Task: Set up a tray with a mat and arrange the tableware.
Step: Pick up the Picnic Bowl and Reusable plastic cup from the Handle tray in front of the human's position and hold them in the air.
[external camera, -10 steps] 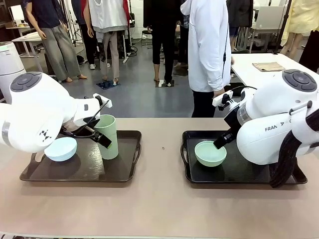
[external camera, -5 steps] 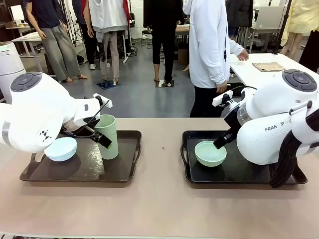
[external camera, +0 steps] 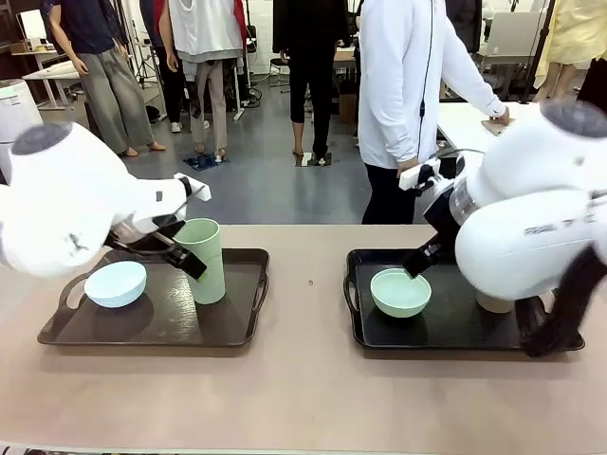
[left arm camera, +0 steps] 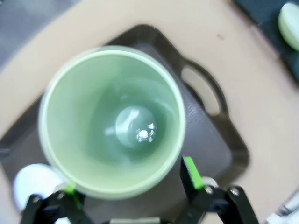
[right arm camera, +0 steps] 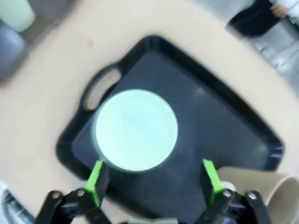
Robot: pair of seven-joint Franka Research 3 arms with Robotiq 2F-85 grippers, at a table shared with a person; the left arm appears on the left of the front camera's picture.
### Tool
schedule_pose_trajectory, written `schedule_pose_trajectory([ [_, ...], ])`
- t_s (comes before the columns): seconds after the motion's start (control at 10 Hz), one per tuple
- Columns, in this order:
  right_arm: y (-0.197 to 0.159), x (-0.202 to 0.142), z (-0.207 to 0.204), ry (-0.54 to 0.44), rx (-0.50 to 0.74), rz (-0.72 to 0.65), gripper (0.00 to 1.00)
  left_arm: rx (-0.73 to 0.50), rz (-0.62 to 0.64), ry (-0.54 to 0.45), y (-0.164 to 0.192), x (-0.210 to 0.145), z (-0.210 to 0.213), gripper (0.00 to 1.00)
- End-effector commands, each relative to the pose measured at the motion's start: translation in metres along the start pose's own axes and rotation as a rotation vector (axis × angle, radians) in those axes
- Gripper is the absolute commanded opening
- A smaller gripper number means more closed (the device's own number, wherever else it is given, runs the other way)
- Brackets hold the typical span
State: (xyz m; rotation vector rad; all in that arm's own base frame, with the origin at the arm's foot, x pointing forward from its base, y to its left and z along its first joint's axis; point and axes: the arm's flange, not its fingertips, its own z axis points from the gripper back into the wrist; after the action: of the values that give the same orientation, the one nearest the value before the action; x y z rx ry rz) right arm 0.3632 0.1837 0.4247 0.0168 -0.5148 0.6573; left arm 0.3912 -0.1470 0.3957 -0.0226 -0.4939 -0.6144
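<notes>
A brown tray (external camera: 237, 327) on the left holds a light blue bowl (external camera: 116, 282) and an upright pale green cup (external camera: 202, 258). My left gripper (external camera: 180, 256) hangs open right at that cup. From above, the cup (left arm camera: 112, 121) has its near rim between the green pads (left arm camera: 191, 172), with no grip showing. On the right, a black tray (external camera: 356, 322) carries a mint green bowl (external camera: 400, 291). A brown cup (external camera: 493, 303) stands there mostly hidden behind my right arm. My right gripper (external camera: 417, 261) is open above the bowl (right arm camera: 136, 130). Its gripper (right arm camera: 153, 176) is empty, and the brown cup (right arm camera: 254, 191) stands beside it.
A person in a white top (external camera: 398, 85) stands at the table's far side, turned away, one hand (external camera: 500, 118) reaching onto a white table behind. Bare tabletop (external camera: 308, 284) separates the two trays. Tray handles (left arm camera: 201, 91) (right arm camera: 96, 88) face the middle.
Both arms have shifted upward and look blurred from motion, with their jaws still wide. The person has turned and stretched a hand to the right, onto the tan cloth on the back table.
</notes>
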Motion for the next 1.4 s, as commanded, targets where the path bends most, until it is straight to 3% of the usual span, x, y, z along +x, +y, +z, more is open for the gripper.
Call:
schedule_pose_trajectory([
  [0.0,0.035,-0.055,0.104,0.173,-0.035,-0.125,1.0,-0.05,0.067,0.126,0.004,-0.074,0.083,1.0],
  [0.1,0.025,-0.086,0.12,0.268,-0.095,-0.19,1.0,-0.054,0.13,0.23,0.009,-0.091,0.082,1.0],
  [0.2,0.008,-0.127,0.114,0.427,-0.068,-0.286,1.0,-0.149,0.161,0.405,0.008,-0.109,0.058,1.0],
  [0.3,-0.001,-0.158,0.092,0.54,0.019,-0.303,1.0,-0.29,0.16,0.52,0.004,-0.121,0.032,1.0],
  [0.4,0.012,-0.046,0.095,0.254,-0.102,-0.205,1.0,-0.256,0.109,0.309,0.003,-0.109,0.031,1.0],
  [0.5,0.012,-0.046,0.095,0.254,-0.102,-0.205,1.0,-0.153,0.14,0.404,0.02,-0.066,0.061,1.0],
  [0.9,0.013,-0.049,0.105,0.266,-0.106,-0.207,1.0,-0.192,0.129,0.417,0.02,-0.068,0.056,1.0],
  [1.0,-0.008,-0.056,0.111,0.216,0.083,-0.307,1.0,-0.488,0.22,0.269,0.033,-0.066,0.072,1.0],
  [1.3,-0.097,-0.113,0.155,-0.137,0.661,-0.614,1.0,-0.874,0.338,-0.039,0.081,-0.074,0.092,1.0],
])
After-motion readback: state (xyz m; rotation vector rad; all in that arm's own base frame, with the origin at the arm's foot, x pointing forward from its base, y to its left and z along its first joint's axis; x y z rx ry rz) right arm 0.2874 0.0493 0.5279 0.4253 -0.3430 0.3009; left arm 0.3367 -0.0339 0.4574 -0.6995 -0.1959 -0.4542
